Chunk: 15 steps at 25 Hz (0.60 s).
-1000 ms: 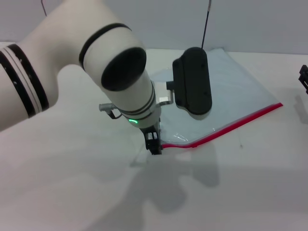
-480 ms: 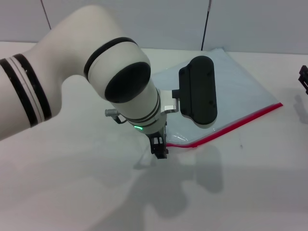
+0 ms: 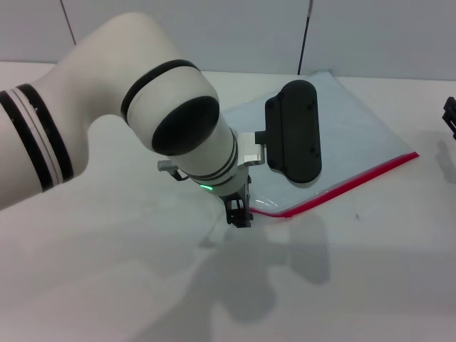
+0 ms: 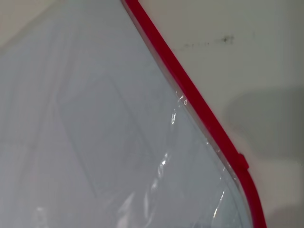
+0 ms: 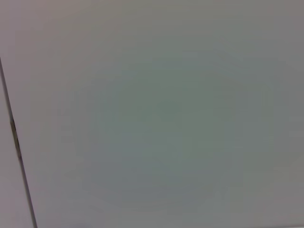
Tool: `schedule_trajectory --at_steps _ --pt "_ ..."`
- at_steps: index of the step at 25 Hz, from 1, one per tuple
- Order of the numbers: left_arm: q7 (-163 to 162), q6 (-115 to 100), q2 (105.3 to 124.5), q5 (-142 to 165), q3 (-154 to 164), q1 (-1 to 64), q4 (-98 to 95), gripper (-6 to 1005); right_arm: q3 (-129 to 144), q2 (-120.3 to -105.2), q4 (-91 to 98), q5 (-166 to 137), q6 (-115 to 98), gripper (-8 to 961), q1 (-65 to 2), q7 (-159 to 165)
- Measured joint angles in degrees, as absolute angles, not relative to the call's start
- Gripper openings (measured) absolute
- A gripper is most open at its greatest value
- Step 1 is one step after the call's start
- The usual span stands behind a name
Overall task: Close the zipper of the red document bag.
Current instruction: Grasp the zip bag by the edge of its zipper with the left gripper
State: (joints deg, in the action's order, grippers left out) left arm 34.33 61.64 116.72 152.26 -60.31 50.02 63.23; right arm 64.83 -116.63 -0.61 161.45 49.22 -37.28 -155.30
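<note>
- Left gripper (image 3: 239, 216) is down at the near-left end of the zipper (image 3: 349, 186); its finger opening cannot be told.
- Red document bag (image 3: 356, 135) lies flat by the table's (image 3: 107, 285) far edge.
- Right gripper (image 3: 450, 114) sits at the right edge.

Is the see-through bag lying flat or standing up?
Flat. The red document bag lies spread on the white table, its zipper along the near edge. The left hand is at its corner.
</note>
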Motion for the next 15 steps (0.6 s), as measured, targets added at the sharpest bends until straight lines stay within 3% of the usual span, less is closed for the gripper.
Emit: schedule_trajectory --at_steps 15 --pt "33.98 57.19 116.75 152.39 -59.65 48.64 62.67 458 64.72 -116.63 -0.61 161.46 49.21 654 -37.35 -155.3"
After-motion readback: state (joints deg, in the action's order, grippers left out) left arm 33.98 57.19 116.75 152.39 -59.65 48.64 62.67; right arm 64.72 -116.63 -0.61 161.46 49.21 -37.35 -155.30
